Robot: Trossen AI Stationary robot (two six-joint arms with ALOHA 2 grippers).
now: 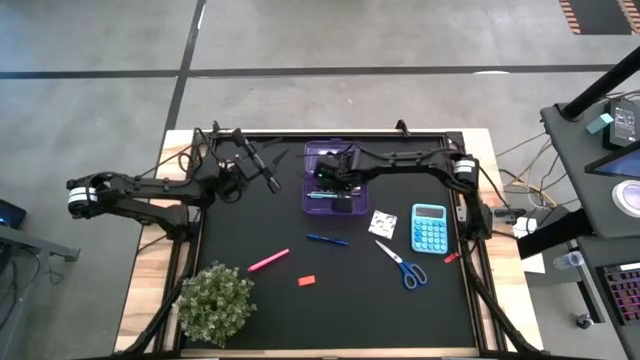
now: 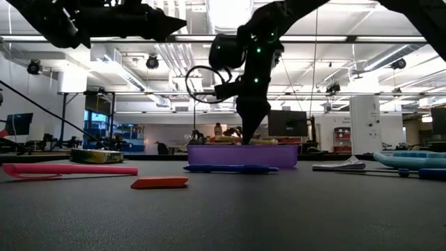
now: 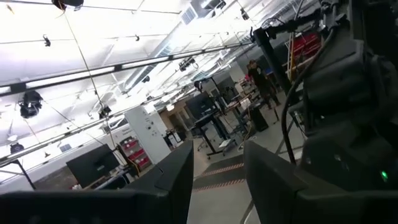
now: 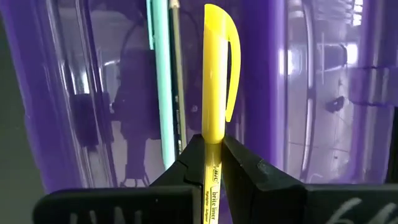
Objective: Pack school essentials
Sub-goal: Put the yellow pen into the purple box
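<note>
My left gripper hangs raised over the back left of the black mat, its two blunt dark fingers parted with only air between them. Toward the front left, the bushy potted plant sits at the mat's corner. Next come a slim pink pen and a flat red eraser, then a thin blue pen. Behind it stands the translucent purple tray, glossy and rectangular. My right gripper is down inside that tray, fingers pinched tight on a smooth yellow highlighter with a curved clip; a teal pen and a dark pencil lie alongside it on the tray floor. Further right lie the white patterned square, the blue-handled scissors and a teal calculator.
</note>
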